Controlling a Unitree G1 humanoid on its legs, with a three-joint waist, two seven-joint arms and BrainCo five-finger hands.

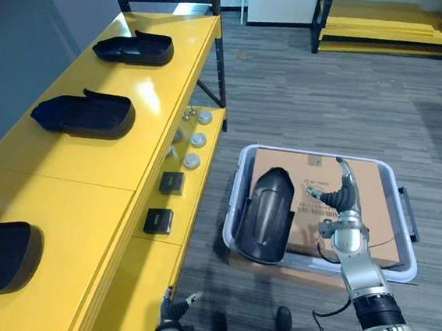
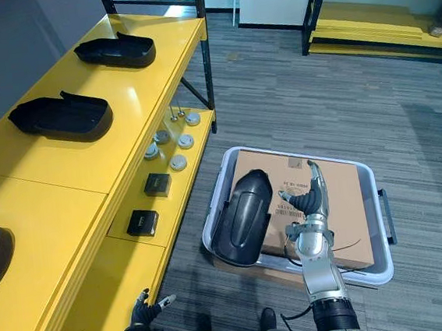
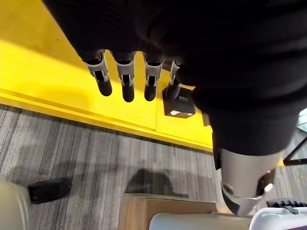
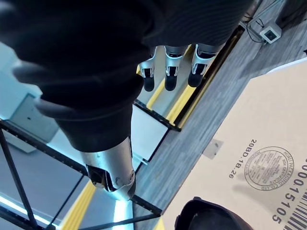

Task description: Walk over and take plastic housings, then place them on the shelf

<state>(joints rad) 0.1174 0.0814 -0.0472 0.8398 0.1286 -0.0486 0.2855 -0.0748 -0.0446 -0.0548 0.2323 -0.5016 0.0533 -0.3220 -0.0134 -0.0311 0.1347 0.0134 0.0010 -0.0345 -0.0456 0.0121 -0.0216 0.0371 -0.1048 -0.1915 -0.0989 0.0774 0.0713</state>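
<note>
right fingers [image 4: 165, 72]: loosely extended in a row, thumb apart, closed on nothing.
right hand [image 1: 339, 199]: raised with fingertips up, over the cardboard box [image 1: 374, 198] and seemingly clear of it.
plastic housing [image 1: 265, 216]: black, just beside the right fingers on their thumb side, lying flat on top of the box; not touched.
bin [image 1: 234, 205]: pale, on the floor below the right fingers, around both box and housing.
left fingers [image 3: 127, 81]: straight and relaxed, holding nothing.
left hand [image 1: 172, 309]: low, beside the lower shelf [image 3: 57, 72].
small black box [image 3: 180, 100]: on that yellow shelf, just past the left fingertips.
round parts [image 1: 191, 160]: pale, farther along from the left fingers; perhaps caps or knobs, too small to tell.
top shelf [image 1: 162, 124]: yellow, well beyond the left fingers.
nearest housing [image 1: 7, 256], middle housing [image 1: 83, 114], far housing [image 1: 135, 48]: black, lying apart in a line on the top shelf.
</note>
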